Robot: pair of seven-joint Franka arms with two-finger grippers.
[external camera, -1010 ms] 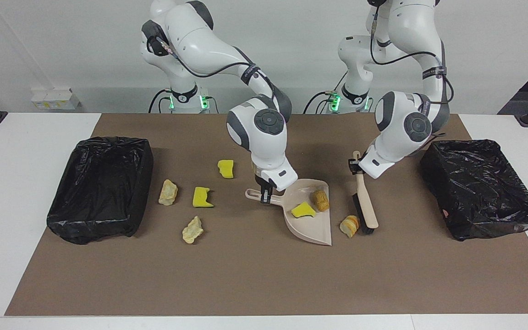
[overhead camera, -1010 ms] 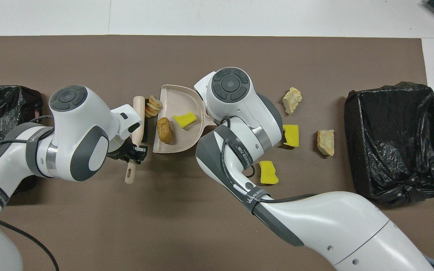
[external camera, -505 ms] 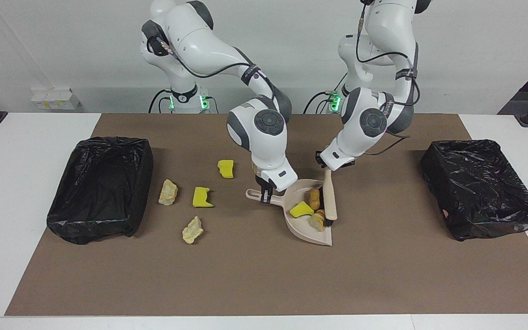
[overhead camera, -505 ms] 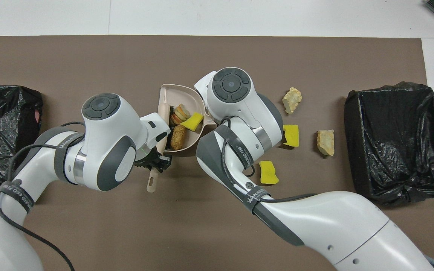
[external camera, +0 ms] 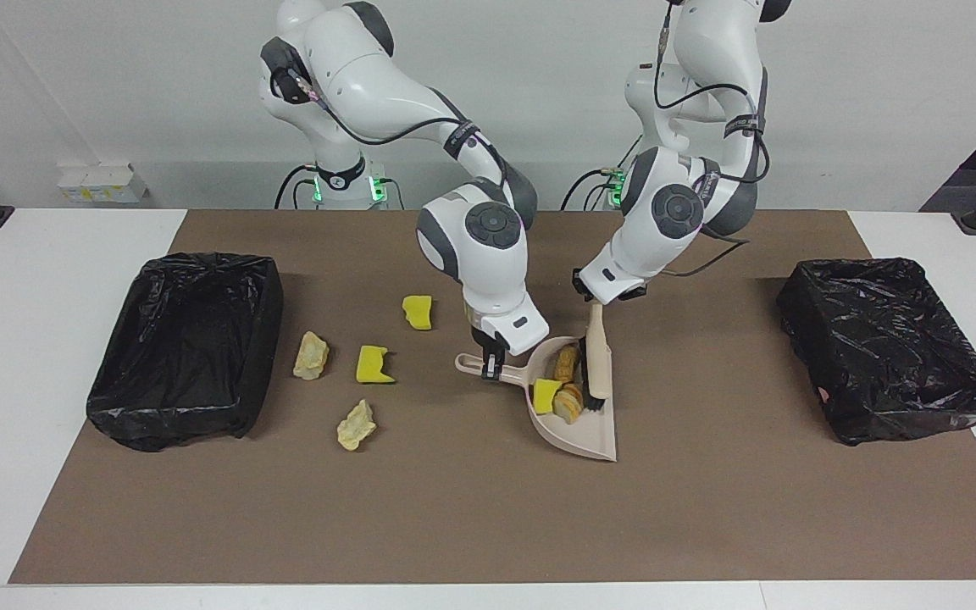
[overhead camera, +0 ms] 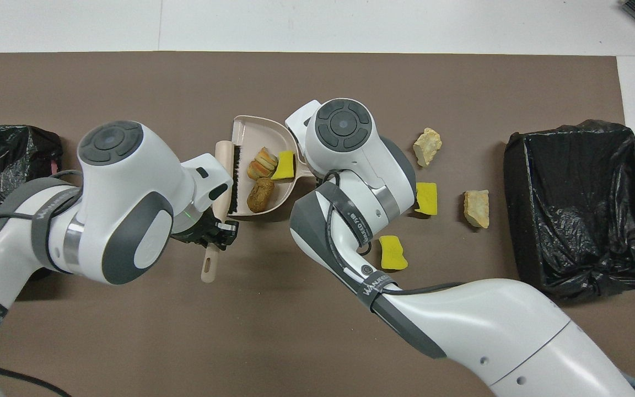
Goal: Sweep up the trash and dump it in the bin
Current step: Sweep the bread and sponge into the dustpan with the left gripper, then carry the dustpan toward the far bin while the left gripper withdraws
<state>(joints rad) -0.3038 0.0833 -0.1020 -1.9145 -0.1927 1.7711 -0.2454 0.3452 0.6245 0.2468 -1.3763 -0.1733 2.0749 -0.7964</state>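
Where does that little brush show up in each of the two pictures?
Facing view: the brush lies near the middle, over the beige dustpan, just right of the scraps in it.
Overhead view: the brush lies left of centre, along the dustpan's left edge, just left of the scraps.
Shared landmark: the dustpan itself, holding a yellow sponge piece.

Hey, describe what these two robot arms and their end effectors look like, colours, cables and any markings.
Both arms are glossy white with dark grey joint sections and round grey caps at the wrists. Black cables run along the outside, held by black bands with white lettering. Green lights glow at the bases. The left end effector and the right end effector are small and black under white wrist housings.
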